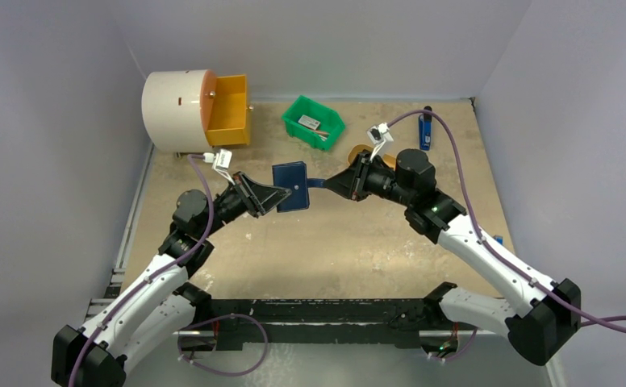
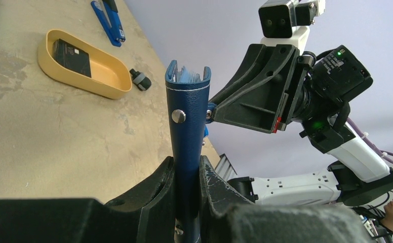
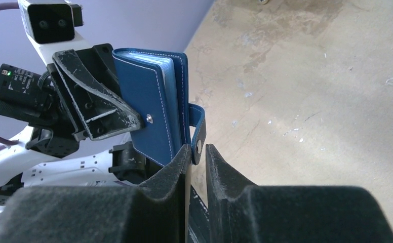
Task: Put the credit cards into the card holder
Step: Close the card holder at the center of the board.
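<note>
Left wrist: left gripper [image 2: 187, 164] clamps card holder [image 2: 187, 116]; right gripper [image 3: 197, 149] beside its tab [image 3: 199, 126] (grip unclear) should pull gently.

Probably a robotics lab test cell: two white-and-black robot arms [image 1: 144, 290] bolted to a scuffed tan table [image 1: 334, 242], plain lilac walls [image 1: 43, 121] boxing it in, purple cables [image 1: 616, 322] trailing, wrist cameras [image 2: 280, 17].

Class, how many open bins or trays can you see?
3: orange bin back left, green bin back centre, tan tray right of centre; others may be hidden.
</note>
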